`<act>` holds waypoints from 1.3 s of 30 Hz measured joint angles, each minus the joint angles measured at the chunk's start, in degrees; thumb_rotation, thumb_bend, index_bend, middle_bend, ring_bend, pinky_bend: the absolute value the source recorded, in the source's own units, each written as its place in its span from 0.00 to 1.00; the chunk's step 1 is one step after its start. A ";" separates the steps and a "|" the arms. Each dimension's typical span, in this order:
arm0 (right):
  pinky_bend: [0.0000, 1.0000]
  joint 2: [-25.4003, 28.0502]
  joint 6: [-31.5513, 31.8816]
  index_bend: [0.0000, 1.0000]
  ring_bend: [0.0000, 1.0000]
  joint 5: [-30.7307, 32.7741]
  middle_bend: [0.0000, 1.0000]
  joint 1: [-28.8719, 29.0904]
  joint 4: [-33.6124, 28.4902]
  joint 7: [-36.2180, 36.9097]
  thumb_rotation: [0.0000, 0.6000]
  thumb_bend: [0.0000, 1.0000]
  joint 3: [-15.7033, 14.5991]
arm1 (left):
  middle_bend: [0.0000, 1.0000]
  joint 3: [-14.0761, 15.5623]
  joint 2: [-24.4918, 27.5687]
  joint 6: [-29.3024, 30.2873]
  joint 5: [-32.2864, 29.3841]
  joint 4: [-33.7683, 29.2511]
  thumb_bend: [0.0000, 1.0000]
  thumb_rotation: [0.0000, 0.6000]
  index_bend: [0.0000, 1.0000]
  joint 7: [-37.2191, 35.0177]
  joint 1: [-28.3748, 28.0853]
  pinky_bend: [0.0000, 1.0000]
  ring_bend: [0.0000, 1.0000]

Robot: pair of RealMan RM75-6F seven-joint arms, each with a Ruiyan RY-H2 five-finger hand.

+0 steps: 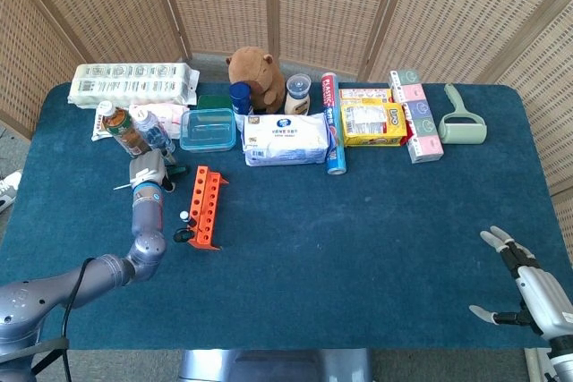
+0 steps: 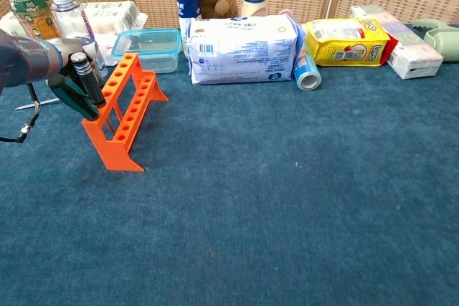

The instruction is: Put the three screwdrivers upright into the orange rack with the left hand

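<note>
The orange rack (image 1: 205,207) (image 2: 123,107) stands left of centre on the blue table. Two screwdrivers lean in its near end: a black-handled one (image 2: 87,80) (image 1: 184,217) and a green-handled one (image 2: 72,94) (image 1: 183,236). The third screwdriver (image 1: 175,169) lies flat beyond the rack's left side, and its thin shaft (image 2: 32,104) points left. My left hand (image 1: 148,170) (image 2: 63,49) sits over the middle of this screwdriver; the grip is hidden. My right hand (image 1: 526,288) hovers at the near right corner with its fingers spread, holding nothing.
Two bottles (image 1: 116,124) and a clear lidded box (image 1: 208,129) stand just behind the left hand. A wipes pack (image 1: 286,139), a blue can (image 1: 334,154), a plush toy (image 1: 254,73) and boxes (image 1: 372,123) line the back.
</note>
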 measured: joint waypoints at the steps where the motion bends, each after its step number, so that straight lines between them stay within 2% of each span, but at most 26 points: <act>1: 0.06 0.00 -0.02 0.06 0.09 -0.01 0.00 0.01 0.00 0.02 1.00 0.00 0.00 | 0.72 -0.09 -0.24 -0.06 0.01 0.37 0.34 1.00 0.38 0.17 -0.06 0.91 0.88; 9: 0.06 0.17 0.07 0.06 0.10 -0.28 0.00 -0.05 -0.04 0.53 1.00 0.00 0.03 | 0.72 -1.15 -1.47 0.14 0.08 1.76 0.43 1.00 0.53 1.09 -0.30 0.91 0.88; 18: 0.06 0.42 0.60 0.06 0.10 -1.24 0.01 -0.31 -0.04 1.20 1.00 0.00 -0.16 | 0.72 -1.97 -0.49 2.74 1.21 -2.55 0.43 1.00 0.55 1.74 0.33 0.91 0.88; 27: 0.06 0.37 0.69 0.06 0.10 -1.69 0.01 -0.39 -0.13 0.98 1.00 0.00 -0.32 | 0.72 -3.37 5.59 5.59 3.00 -15.37 0.43 1.00 0.55 0.06 2.81 0.91 0.88; 39: 0.06 -0.24 -0.17 0.06 0.10 -1.43 0.01 -0.11 -0.60 -1.00 1.00 0.00 -0.36 | 0.72 -4.28 21.40 14.10 3.30 -42.86 0.43 1.00 0.55 0.21 6.76 0.91 0.88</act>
